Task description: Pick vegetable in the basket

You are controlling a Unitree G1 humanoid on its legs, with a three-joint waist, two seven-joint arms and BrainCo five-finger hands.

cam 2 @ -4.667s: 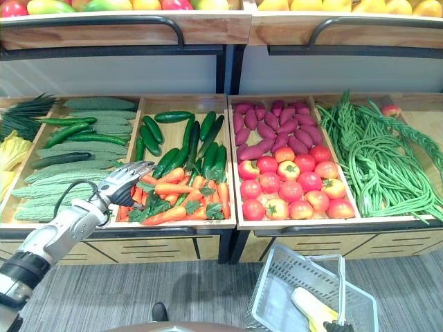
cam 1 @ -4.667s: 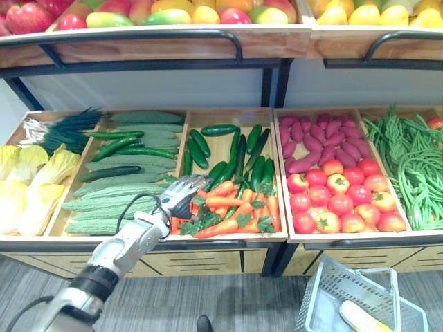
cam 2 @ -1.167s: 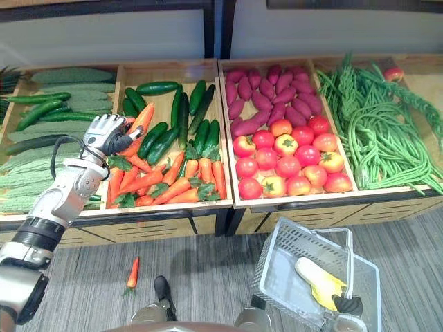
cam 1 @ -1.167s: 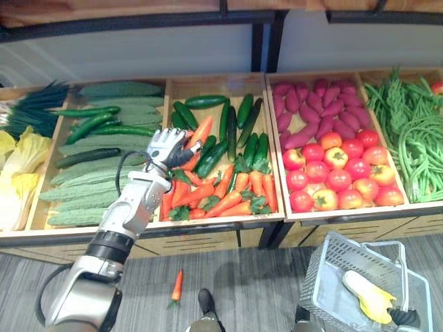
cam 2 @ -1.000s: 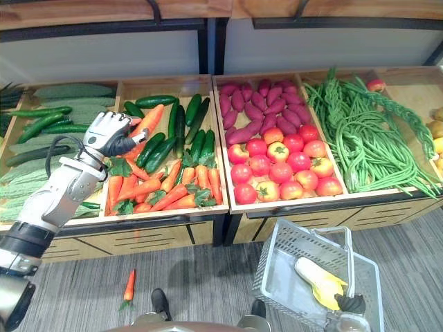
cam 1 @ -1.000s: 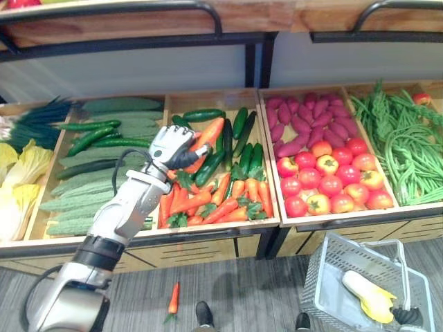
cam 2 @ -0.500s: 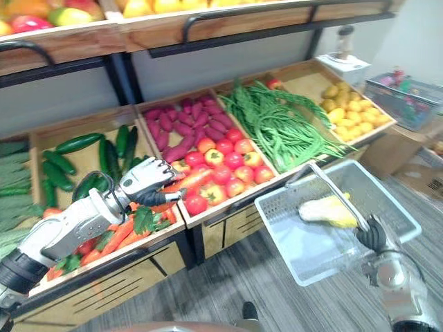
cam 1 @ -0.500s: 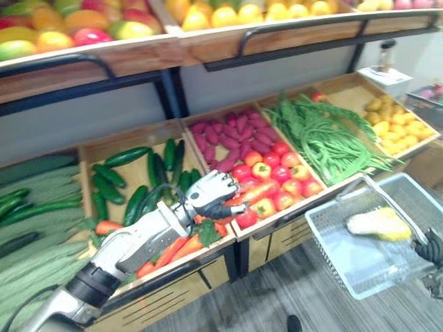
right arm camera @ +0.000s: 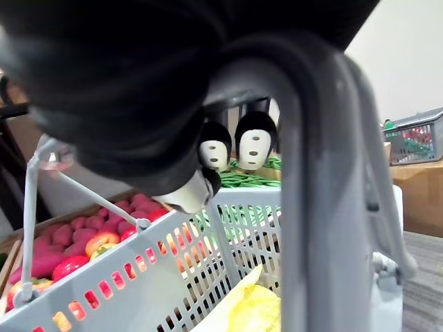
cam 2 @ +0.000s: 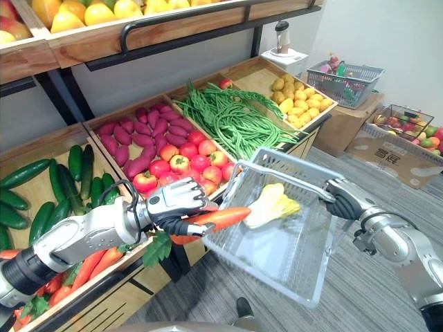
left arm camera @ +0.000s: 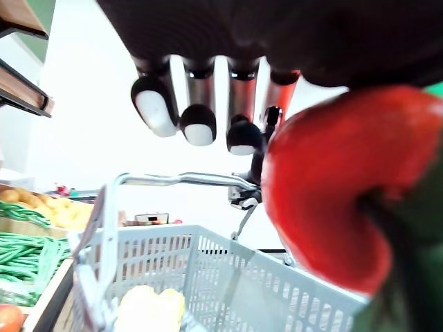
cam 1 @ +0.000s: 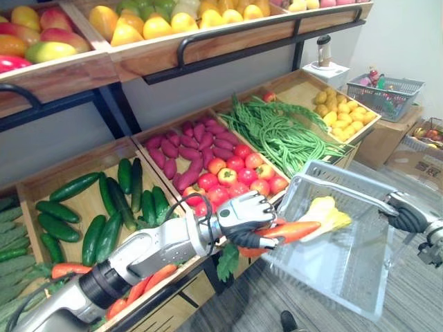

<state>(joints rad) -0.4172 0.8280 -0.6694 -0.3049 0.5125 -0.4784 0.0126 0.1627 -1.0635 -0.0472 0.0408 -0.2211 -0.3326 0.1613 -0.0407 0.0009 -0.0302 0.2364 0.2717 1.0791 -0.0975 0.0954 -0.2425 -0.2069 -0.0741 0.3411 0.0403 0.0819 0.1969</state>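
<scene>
Here the left hand has its fingers clenched round the thick end of a carrot, whose green top hangs just under them. The pointed end sticks out past the fingers toward the basket and reaches about to its near rim, close to the pale yellow leafy vegetable already lying inside. Whether the tip has crossed the rim I cannot tell.

The right hand has its fingers wrapped tight round the basket's handle. The basket hangs below them, tipped so its open mouth faces the carrot, which looks meant to give the left hand a short, easy drop. Judging by this, the carrot is picked and only the release into the basket is left.

Behind the left fingers runs a wooden display shelf of crates with tomatoes, sweet potatoes, long green beans and cucumbers. A higher shelf of fruit sits above. Under both hands is grey striped floor. Well beyond the right fingers a second basket rests on a cardboard box.
</scene>
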